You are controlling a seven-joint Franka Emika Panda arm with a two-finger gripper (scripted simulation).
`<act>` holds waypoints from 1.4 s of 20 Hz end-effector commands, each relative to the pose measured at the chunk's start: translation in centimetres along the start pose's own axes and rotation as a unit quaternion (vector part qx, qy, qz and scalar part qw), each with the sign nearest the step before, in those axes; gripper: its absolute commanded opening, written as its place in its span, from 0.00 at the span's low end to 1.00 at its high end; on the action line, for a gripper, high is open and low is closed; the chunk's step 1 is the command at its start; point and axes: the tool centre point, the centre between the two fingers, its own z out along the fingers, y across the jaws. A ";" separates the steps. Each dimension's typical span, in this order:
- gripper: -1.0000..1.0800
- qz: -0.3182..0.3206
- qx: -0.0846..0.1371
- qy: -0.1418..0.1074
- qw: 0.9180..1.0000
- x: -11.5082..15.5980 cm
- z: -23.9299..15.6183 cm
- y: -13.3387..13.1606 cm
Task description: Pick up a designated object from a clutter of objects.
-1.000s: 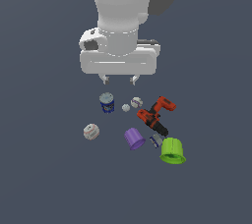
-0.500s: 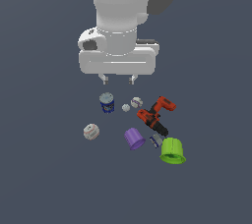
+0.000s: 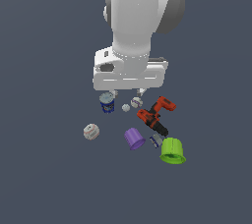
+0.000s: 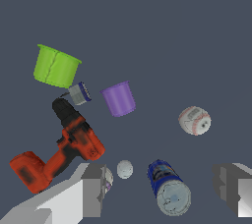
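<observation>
The red-orange power drill (image 3: 155,115) (image 4: 61,149) lies on its side on the dark floor, its black chuck end toward the lime-green cup (image 3: 173,150) (image 4: 55,65). My gripper (image 3: 127,92) (image 4: 160,193) hangs open above the blue-white can (image 3: 107,102) (image 4: 167,187), to the exterior view's left of the drill, holding nothing. One finger (image 4: 91,188) stands beside a small ball (image 4: 107,179) close to the drill's body. The purple cup (image 3: 134,138) (image 4: 119,98) lies tipped over near the drill's chuck.
A white baseball (image 3: 91,131) (image 4: 194,120) rests apart at the exterior view's left. A small white ball (image 3: 126,107) (image 4: 124,169) sits between the can and the drill. A small grey-blue cylinder (image 3: 156,141) (image 4: 78,93) lies between the two cups.
The arm has come down a little over the can and small balls. None of the objects has moved.
</observation>
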 end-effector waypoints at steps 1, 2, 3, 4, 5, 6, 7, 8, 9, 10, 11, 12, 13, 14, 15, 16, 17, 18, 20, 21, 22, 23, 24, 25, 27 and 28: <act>0.81 -0.025 -0.003 -0.003 1.000 0.8 1.8 -1.3; 0.81 -0.037 -0.005 -0.004 0.999 1.1 2.6 -2.0; 0.81 -0.049 -0.006 -0.006 0.999 1.5 3.5 -2.7; 0.81 -0.062 -0.007 -0.007 0.998 1.8 4.4 -3.4; 0.81 -0.076 -0.008 -0.008 0.997 2.1 5.4 -4.2; 0.81 -0.090 -0.009 -0.010 0.996 2.4 6.5 -5.0; 0.81 -0.105 -0.010 -0.011 0.994 2.7 7.5 -5.9; 0.81 -0.119 -0.010 -0.012 0.993 3.0 8.6 -6.8; 0.81 -0.134 -0.010 -0.014 0.991 3.2 9.7 -7.7; 0.81 -0.148 -0.010 -0.015 0.989 3.3 10.8 -8.6; 0.81 -0.162 -0.010 -0.016 0.987 3.5 11.9 -9.5; 0.81 -0.176 -0.010 -0.017 0.984 3.6 12.9 -10.4; 0.81 -0.189 -0.009 -0.018 0.982 3.6 13.9 -11.2; 0.81 -0.201 -0.008 -0.019 0.979 3.7 14.8 -12.0; 0.81 -0.212 -0.007 -0.019 0.977 3.7 15.7 -12.8; 0.81 -0.223 -0.006 -0.020 0.975 3.6 16.5 -13.5; 0.81 -0.233 -0.005 -0.021 0.972 3.6 17.3 -14.2; 0.81 -0.242 -0.004 -0.021 0.970 3.5 18.0 -14.8; 0.81 -0.258 -0.002 -0.022 0.966 3.4 19.3 -15.9; 0.81 -0.264 -0.002 -0.023 0.964 3.3 19.8 -16.4; 0.81 -0.270 -0.001 -0.023 0.962 3.3 20.3 -16.9; 0.81 -0.276 0.000 -0.023 0.961 3.2 20.8 -17.2; 0.81 -0.280 0.001 -0.023 0.960 3.1 21.1 -17.6; 0.81 -0.284 0.001 -0.024 0.958 3.1 21.4 -17.9; 0.81 -0.290 0.002 -0.024 0.957 3.0 21.9 -18.3; 0.81 -0.292 0.003 -0.024 0.956 3.0 22.0 -18.4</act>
